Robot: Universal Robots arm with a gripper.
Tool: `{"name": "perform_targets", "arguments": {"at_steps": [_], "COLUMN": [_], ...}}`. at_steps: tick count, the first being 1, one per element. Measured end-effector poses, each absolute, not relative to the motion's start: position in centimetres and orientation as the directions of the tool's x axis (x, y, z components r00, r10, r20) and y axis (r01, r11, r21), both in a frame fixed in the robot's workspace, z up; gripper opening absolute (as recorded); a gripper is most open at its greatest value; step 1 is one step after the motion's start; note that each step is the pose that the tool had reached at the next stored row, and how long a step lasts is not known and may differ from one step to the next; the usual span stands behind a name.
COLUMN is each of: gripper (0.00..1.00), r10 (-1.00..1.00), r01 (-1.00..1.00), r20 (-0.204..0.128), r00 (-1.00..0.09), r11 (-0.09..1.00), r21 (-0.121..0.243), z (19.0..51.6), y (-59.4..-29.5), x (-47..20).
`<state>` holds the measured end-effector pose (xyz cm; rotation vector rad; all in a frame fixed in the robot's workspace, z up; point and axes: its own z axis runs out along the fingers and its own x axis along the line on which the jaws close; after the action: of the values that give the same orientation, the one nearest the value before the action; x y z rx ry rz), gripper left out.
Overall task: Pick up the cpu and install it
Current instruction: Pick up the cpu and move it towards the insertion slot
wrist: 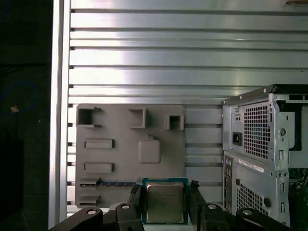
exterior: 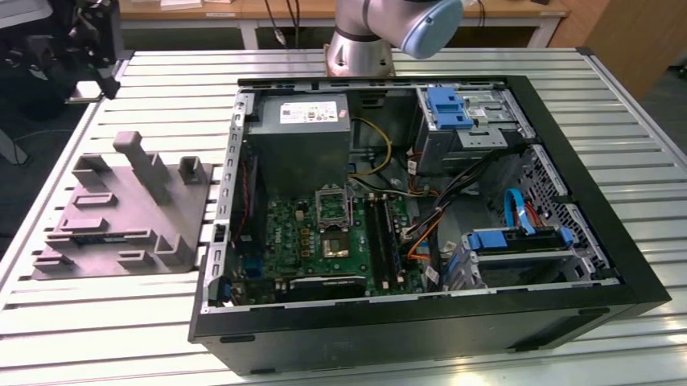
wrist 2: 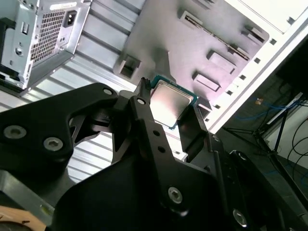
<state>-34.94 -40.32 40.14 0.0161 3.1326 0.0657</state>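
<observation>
- End effector (wrist: 164, 192) clenched on the cpu (wrist: 164, 206) — a finger at each side, in both wrist views
- Cpu hangs well above the grey tray (wrist: 120, 163) on the table (wrist: 168, 53)
- Pickup looks done — seating it in the socket (exterior: 331, 206) inside the case (exterior: 429, 326) is left

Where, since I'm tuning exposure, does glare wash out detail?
Second wrist view: glare bleaches the cpu's metal top and pales the grey fixture plate. First wrist view: bright reflected bands streak the slatted table. Exterior view: no harsh glare, and the inside of the computer case shows clearly.
</observation>
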Motion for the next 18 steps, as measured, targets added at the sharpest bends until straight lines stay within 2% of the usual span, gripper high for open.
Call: {"name": "perform_targets", "arguments": {"at_steps": [18], "gripper": [0.47], "r10": [0.011], "r01": [0.01], "r20": [-0.008], "r00": [-1.0], "r11": [0.999], "r21": [0.042], "z": [40.1], "y": [-40.3], "x": [-28.4]}}
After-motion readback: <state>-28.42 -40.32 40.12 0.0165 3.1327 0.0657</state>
